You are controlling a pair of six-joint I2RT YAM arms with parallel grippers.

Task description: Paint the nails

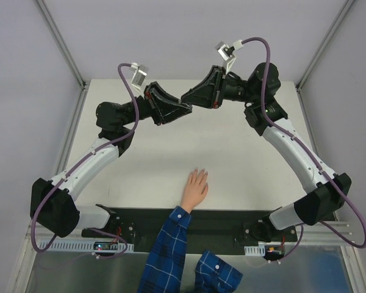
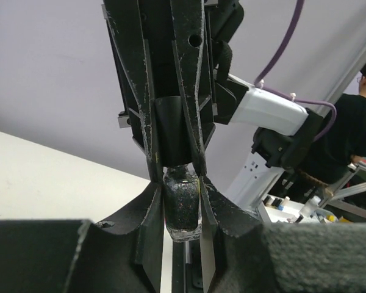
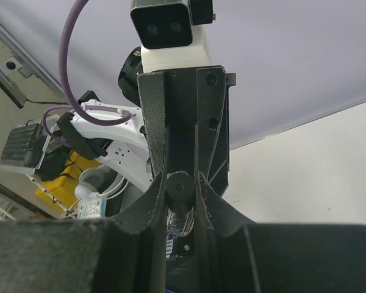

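My left arm (image 1: 91, 160) and right arm (image 1: 294, 152) reach forward and bend inward, tips meeting. My left gripper (image 2: 182, 196) clamps a bottle (image 2: 183, 213); my right gripper (image 3: 180, 182) pinches its cap (image 2: 175, 131).

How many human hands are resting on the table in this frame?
1. The hand lies flat on the white table, near the middle of its front edge. More plaid sleeve shows below that edge, so a second hand may be hidden.

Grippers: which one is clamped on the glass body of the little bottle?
The left gripper: its fingers pinch the glittery glass bottle from both sides, while the right gripper is closed on its black cap instead.
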